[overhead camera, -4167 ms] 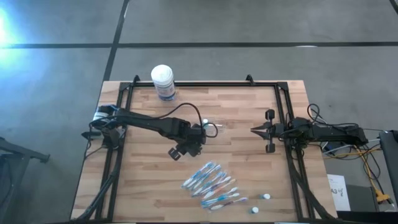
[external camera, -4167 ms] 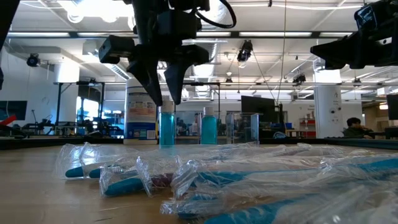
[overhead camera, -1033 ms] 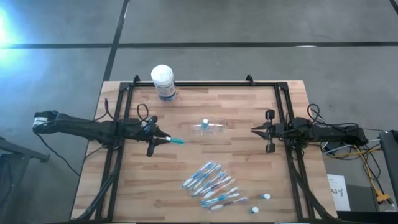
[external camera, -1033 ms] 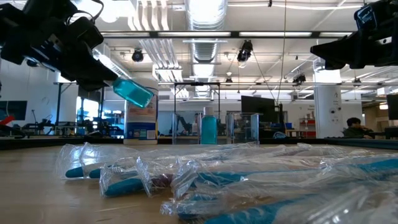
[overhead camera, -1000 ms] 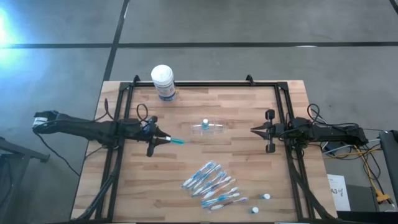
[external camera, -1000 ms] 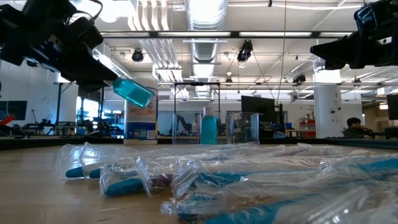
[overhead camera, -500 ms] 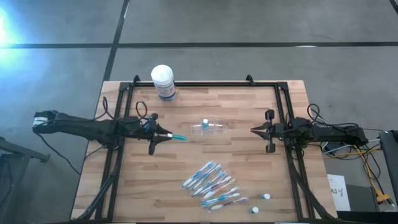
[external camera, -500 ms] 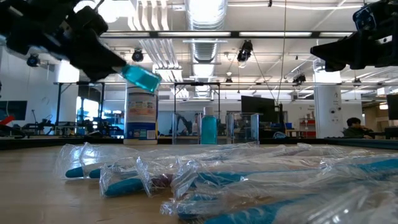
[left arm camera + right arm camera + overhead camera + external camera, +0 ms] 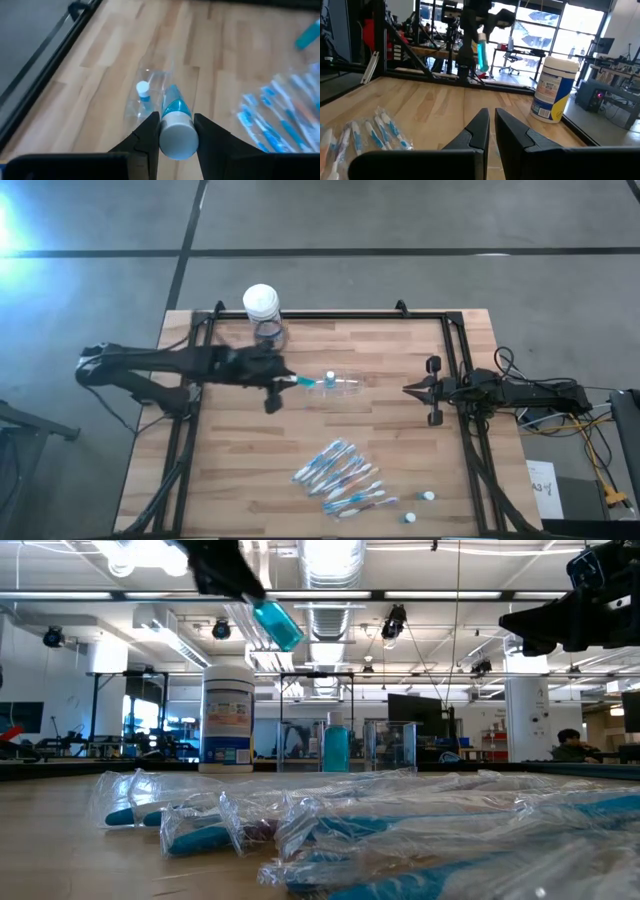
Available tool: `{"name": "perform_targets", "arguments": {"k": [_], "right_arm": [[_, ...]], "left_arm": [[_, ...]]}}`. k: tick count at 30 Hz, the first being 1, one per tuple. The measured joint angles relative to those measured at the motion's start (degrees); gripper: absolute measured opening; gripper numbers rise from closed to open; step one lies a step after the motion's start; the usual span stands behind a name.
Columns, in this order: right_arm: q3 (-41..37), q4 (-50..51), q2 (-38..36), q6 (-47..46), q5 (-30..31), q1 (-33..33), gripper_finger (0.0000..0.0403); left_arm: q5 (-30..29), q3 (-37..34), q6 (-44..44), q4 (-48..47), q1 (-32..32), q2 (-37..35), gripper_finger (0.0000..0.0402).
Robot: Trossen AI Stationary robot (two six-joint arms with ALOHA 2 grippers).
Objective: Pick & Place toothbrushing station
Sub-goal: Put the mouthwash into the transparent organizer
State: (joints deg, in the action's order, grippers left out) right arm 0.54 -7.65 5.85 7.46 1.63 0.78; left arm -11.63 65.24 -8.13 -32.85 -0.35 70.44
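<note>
- High view: the left gripper [image 9: 283,377] is out over the middle-back of the table, fingers clamped on a small blue tube [image 9: 305,381], with its tip right at the near end of the clear holder [image 9: 340,385], which stands upright. A second tube [image 9: 329,377] with a white cap already sits in the holder. I reckon the trick is to turn the tube upright over a free slot of the holder and lower it in slowly. The toothbrushes [image 9: 341,476] are piled at the front, with two loose tubes [image 9: 419,506] beside them. The right gripper [image 9: 416,390] waits at the right edge.
- Low view: this one shows height, which the overhead can't. The held tube [image 9: 277,623] is tilted and well above the table. The white-lidded canister [image 9: 228,716] stands behind it.
- Left wrist view: best for aiming. The tube's white cap [image 9: 176,137] is wedged between the fingers [image 9: 147,135], and the holder stands straight ahead.
- Right wrist view: its own fingers [image 9: 481,129] are together, holding nothing. It catches the tube [image 9: 481,56] from the far side, up in the air.
</note>
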Motion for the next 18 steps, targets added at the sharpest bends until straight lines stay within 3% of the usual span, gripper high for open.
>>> {"name": "perform_targets", "arguments": {"k": [9,18], "right_arm": [[0.0,0.19,-0.02,0.0,0.0,0.0,0.0028],[0.0,0.2,-0.02,0.0,0.0,0.0,0.0028]], "left_arm": [[-0.15,24.9,2.4,-13.78,0.29,22.87,0.0098],[-0.01,38.42,3.56,-20.09,1.47,38.17,0.0098]]}}
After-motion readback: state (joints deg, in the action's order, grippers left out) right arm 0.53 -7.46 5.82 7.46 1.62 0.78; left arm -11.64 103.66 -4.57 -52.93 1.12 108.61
